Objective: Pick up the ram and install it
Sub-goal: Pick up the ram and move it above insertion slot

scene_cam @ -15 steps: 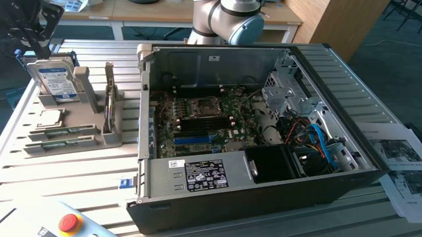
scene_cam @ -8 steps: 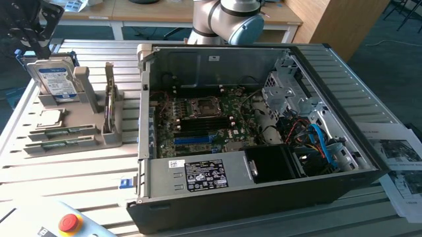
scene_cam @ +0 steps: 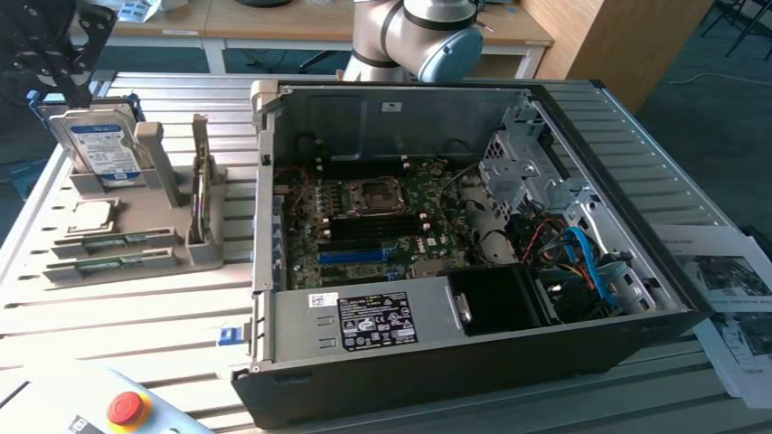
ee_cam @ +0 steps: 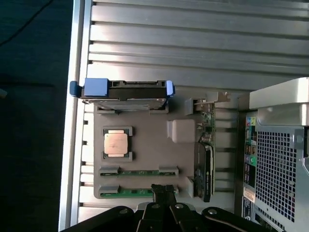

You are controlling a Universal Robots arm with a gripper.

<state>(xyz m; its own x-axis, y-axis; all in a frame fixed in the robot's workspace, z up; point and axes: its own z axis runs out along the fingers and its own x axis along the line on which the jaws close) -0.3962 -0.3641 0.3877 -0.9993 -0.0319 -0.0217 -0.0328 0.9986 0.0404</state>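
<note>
Gripper (ee_cam: 163,191) hangs over the ram (ee_cam: 130,192), which stands in the grey holder's (ee_cam: 145,145) edge slot; its fingers are together. It should centre squarely across the stick's thin edges and descend straight

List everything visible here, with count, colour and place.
ram sticks: two, green, standing on edge in the holder
processor: one, silver, in the holder
hard drive: one, silver, blue label, upright in the holder
circuit card: one, upright, holder's case side
holder: one, grey, exterior view's left of the case
computer case: one, black, open, mid-table
motherboard: one, green, inside the case
papers: white, exterior view's right
stop button: one, red, exterior view's lower left
table: one, silver, slatted
arm: one, grey, behind the case
gripper: one, black, above the ram sticks
</note>
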